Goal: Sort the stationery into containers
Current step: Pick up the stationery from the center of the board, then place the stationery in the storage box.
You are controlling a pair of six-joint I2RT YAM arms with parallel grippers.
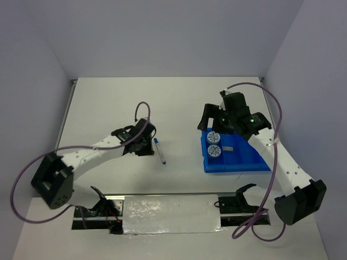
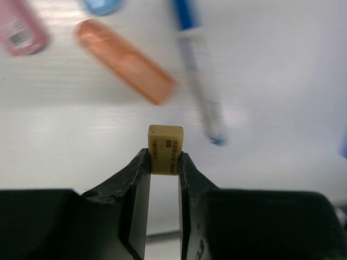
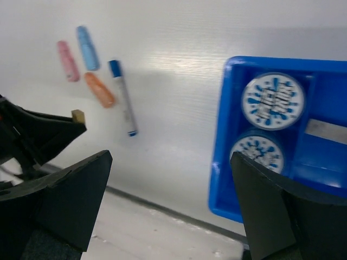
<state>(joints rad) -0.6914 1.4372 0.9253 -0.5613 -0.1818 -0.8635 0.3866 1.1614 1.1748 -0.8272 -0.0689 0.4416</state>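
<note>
Clamped on the tan eraser (image 2: 165,147), the left gripper (image 2: 164,161) has the blue tray (image 1: 246,158) well to its right, by the right gripper (image 3: 169,162), fingers spread.

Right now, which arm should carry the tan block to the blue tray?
Left. The left gripper is shut on the tan block. The right gripper is open and empty by the blue tray, with nothing to deliver.
</note>
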